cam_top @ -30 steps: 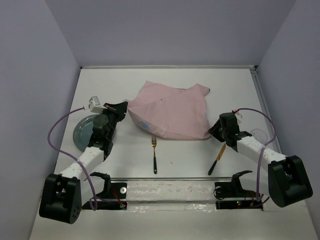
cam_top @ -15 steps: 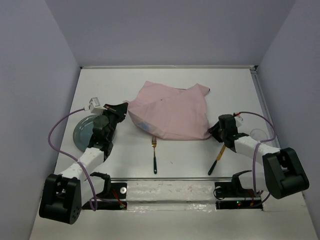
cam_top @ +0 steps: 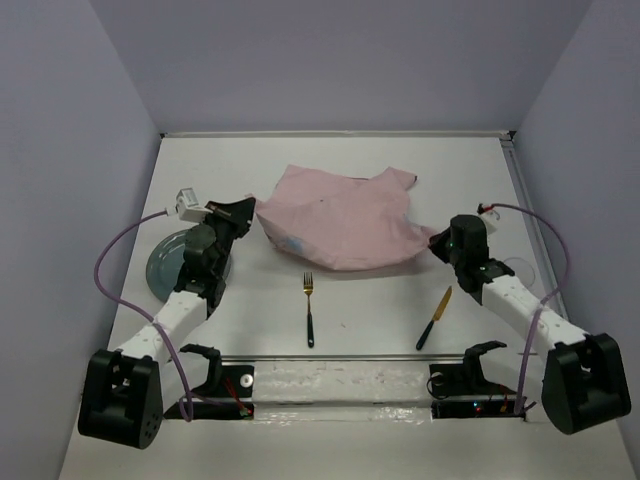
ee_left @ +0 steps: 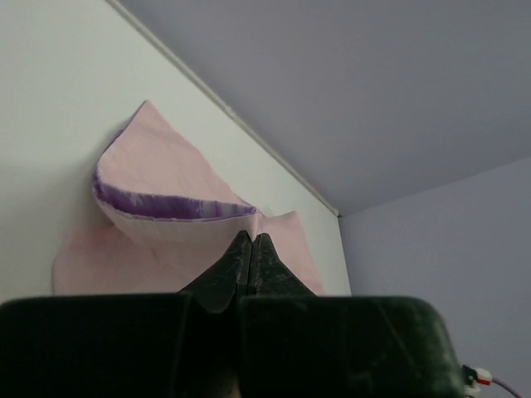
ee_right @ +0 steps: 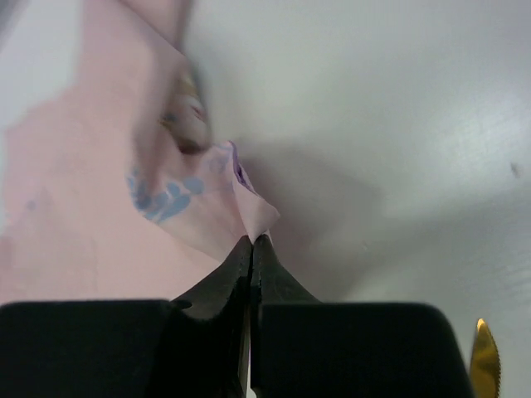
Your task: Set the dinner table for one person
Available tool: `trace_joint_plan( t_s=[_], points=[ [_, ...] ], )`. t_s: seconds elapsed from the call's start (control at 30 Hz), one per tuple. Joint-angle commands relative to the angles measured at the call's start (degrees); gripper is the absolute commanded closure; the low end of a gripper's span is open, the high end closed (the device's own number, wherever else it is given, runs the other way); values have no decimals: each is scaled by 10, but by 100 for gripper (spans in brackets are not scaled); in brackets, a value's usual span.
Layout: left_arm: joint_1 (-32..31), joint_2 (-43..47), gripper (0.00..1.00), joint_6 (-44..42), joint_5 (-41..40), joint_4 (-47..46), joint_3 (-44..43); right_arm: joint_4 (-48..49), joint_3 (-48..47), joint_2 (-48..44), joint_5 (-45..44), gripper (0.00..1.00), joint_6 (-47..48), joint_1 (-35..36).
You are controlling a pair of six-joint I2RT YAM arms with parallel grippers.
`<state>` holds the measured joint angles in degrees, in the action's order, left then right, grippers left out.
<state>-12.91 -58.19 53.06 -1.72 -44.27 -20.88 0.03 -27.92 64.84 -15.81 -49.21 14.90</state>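
A pink cloth [cam_top: 340, 218] with small prints lies rumpled at the middle back of the white dinner table [cam_top: 330, 310]. My left gripper [cam_top: 250, 210] is shut on the cloth's left edge, which it holds lifted; the cloth [ee_left: 166, 224] curls above its jaws. My right gripper [cam_top: 435, 243] is shut on the cloth's right corner [ee_right: 257, 220], lifted off the table. A gold-headed fork [cam_top: 309, 310] with a dark handle and a gold-bladed knife [cam_top: 434, 318] lie on the table in front of the cloth. A grey plate [cam_top: 170, 265] sits at the left, partly under my left arm.
A clear round item [cam_top: 520, 268] lies by the right edge. A raised rail [cam_top: 330, 355] runs across the near edge in front of the arm bases. Grey walls close in the back and both sides.
My right gripper has moved back and to the right, lifting the cloth's right corner with it and drawing that side of the cloth. My left gripper has risen slightly with its edge.
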Motion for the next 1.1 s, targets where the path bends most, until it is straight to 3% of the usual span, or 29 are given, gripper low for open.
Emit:
trace_joint_plan(
  t_s=[0.0,0.2,0.43,0.67,0.8,0.97,1.07],
  points=[
    [0,35,100,-25,-22,-19,-111,-37,-149,-93,-74,100,142,-4],
    [0,57,100,-101,-79,27,-241,-103,-336,-141,-127,100,268,-4],
    [0,93,100,-157,-106,51,-292,-135,-486,-123,-119,100,317,-4],
    [0,83,100,-164,-103,59,-305,-137,-516,-100,-117,100,322,-4],
    [1,28,100,-165,-102,60,-318,-118,-509,-48,-120,100,322,-4],
    [9,-73,100,-182,-79,82,-397,-66,-524,55,-101,100,335,-15],
    [26,-119,100,-175,-35,117,-476,-66,-582,115,-76,100,337,-26]
  ],
)
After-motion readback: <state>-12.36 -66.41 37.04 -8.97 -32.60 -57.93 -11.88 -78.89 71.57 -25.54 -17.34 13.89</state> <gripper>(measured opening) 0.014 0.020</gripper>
